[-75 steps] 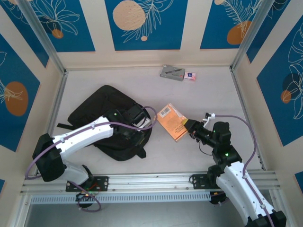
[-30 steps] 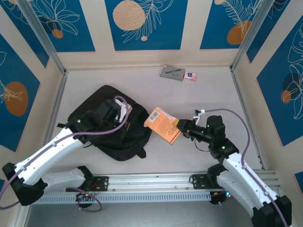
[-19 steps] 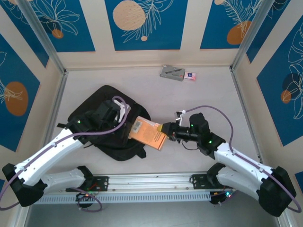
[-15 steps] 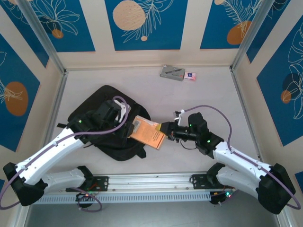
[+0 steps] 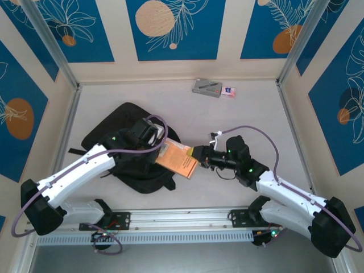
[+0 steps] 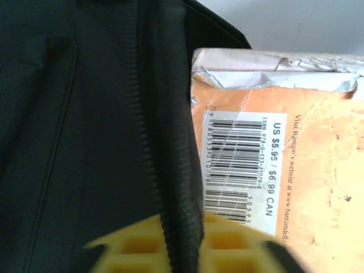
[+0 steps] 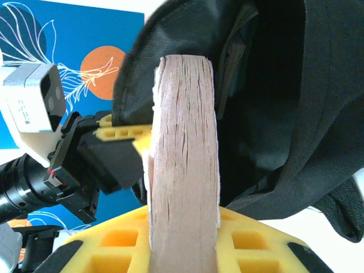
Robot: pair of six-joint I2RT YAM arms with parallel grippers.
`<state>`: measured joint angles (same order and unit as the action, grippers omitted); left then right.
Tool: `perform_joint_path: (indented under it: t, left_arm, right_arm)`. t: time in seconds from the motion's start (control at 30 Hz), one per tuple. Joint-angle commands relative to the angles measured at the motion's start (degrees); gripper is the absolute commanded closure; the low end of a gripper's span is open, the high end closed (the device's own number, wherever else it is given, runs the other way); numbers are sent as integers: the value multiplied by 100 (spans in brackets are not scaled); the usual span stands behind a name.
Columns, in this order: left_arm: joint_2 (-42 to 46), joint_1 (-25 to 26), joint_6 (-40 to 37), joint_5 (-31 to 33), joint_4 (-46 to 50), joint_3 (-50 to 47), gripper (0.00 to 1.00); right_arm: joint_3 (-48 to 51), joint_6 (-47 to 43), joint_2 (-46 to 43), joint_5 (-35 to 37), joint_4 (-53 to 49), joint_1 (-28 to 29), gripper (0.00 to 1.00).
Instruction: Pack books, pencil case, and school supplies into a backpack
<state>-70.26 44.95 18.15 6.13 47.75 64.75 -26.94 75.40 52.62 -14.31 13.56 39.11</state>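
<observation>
An orange book (image 5: 177, 160) with a white barcode label is held roughly flat, its far end at the mouth of the black backpack (image 5: 120, 116). My right gripper (image 5: 197, 153) is shut on the book's near end. In the right wrist view the book's pale page edge (image 7: 183, 142) stands between the yellow pads (image 7: 119, 244). My left gripper (image 5: 156, 142) is shut on the backpack's zip edge (image 6: 170, 170), which runs up between its yellow fingers (image 6: 233, 239) just left of the book (image 6: 284, 170). The grey pencil case (image 5: 206, 87) and a small pink eraser-like block (image 5: 228, 91) lie at the back of the table.
The backpack (image 7: 296, 102) gapes open beyond the book in the right wrist view, with my left gripper (image 7: 116, 133) at its left lip. A metal rail (image 5: 187, 219) runs along the near edge. Blue and cream walls enclose the table on three sides.
My right arm has carried the book left to the backpack's mouth. My left gripper let go, shifted right along the opening and shut again on the zip edge beside the book.
</observation>
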Motion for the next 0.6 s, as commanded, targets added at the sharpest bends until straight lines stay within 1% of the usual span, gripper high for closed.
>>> perform_joint_path:
  t: [0.0,0.13,0.27,0.4,0.5,0.57]
  left_arm:
    - [203,-99,-108,152,32,305,100]
    - [570,-124,-246,660,464,937,100]
    - [854,-133,-375,1221,865,1583,100]
    - [1100,-135,-584,1376,850,1763,100]
    - [997,-135,-678,1463,928,1879,100]
    - [865,-129,-697,1479,973,1991,100]
  right_arm:
    - [-257,-132,-290,165,-143,61,100]
    - [-193,-159,-386,304,-396,113,100]
    - [-250,-89,-182,404,-453,198,100]
    - [-496,-13,298,499,-265,400,100]
    - [-805,77,722,554,86,585,100]
    - [-1137,120,1051,552,145,706,100]
